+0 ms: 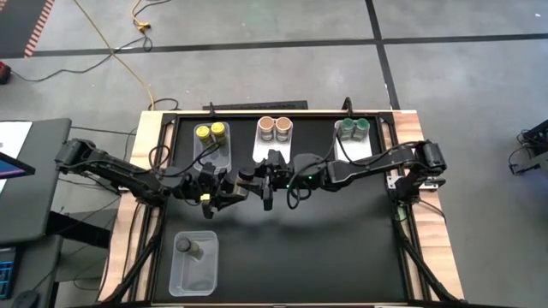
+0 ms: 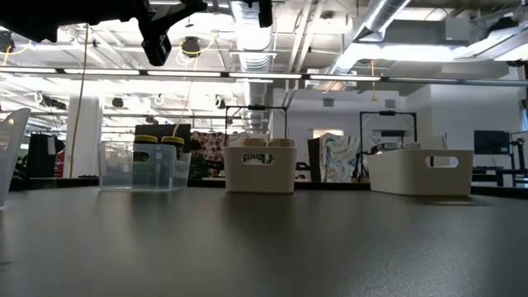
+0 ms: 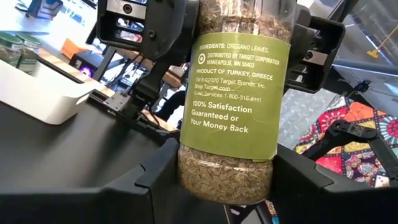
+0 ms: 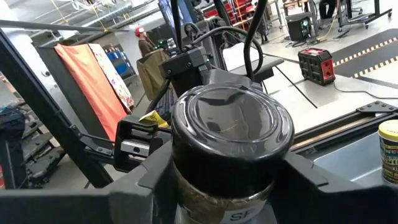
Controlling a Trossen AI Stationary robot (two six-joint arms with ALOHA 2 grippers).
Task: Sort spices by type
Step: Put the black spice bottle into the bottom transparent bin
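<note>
Gripping one oregano jar point(image 3: 233, 93), both grippers point(image 1: 224, 195) point(image 1: 267, 190) mid-air.

a dark, matte table top point(image 2: 264, 247) fills the lower half, and three bins stand in a row along its far edge: a clear plastic bin point(image 2: 142, 167) holding yellow-topped spice jars point(image 2: 159, 141), a white plastic bin point(image 2: 259, 168) with tan-topped jars point(image 2: 268, 143), and a wider white bin point(image 2: 420, 171) with a slot handle. dark robot arm parts point(image 2: 157, 33) hang in from above at the upper left, well clear of the table. a curved clear plastic edge point(image 2: 10, 148) shows at the far left.
</note>
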